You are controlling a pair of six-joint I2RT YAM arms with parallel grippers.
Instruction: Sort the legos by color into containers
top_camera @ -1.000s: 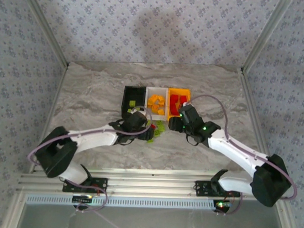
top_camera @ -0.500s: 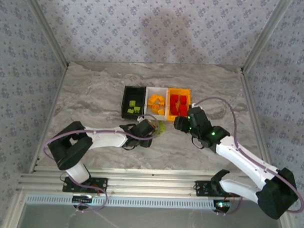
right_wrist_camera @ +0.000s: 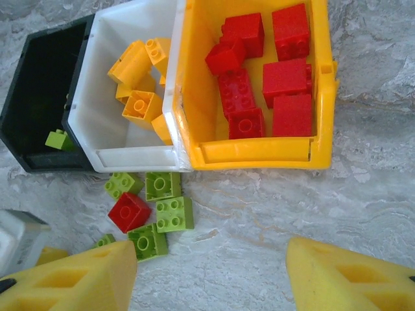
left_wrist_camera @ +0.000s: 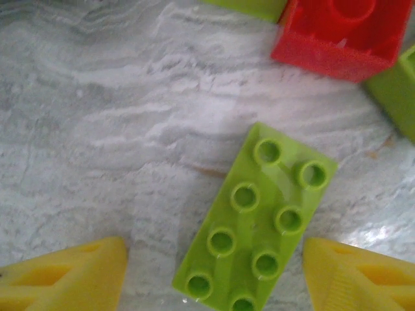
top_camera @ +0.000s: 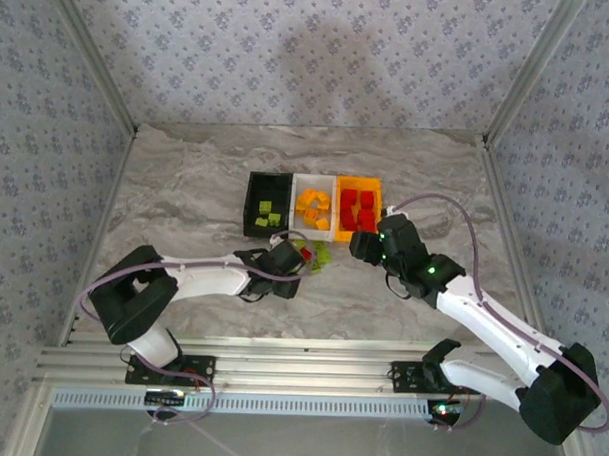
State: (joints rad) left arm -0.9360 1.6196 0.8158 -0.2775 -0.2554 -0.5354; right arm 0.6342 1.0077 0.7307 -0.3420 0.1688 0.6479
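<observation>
- Lime-green brick [left_wrist_camera: 256, 220], eight studs up, lies flat on the grey marbled surface [left_wrist_camera: 97, 97]. It sits between the fingertips of the left gripper [left_wrist_camera: 214, 259], whose jaws stand apart and appear to clear its sides.
- A red brick [left_wrist_camera: 340, 32] sits just beyond it.
- The right gripper [right_wrist_camera: 211, 259] hovers over bare surface near the front of the orange bin [right_wrist_camera: 259, 152], jaws wide with nothing between them.
- The orange bin holds red bricks [right_wrist_camera: 285, 78].
- The white bin [right_wrist_camera: 139, 159], touching it, holds orange-yellow bricks [right_wrist_camera: 139, 71].
- The black bin [right_wrist_camera: 45, 78], next along, shows three green bricks toward its near end.
- Loose green bricks [right_wrist_camera: 174, 214] cluster just in front of the white bin.
</observation>
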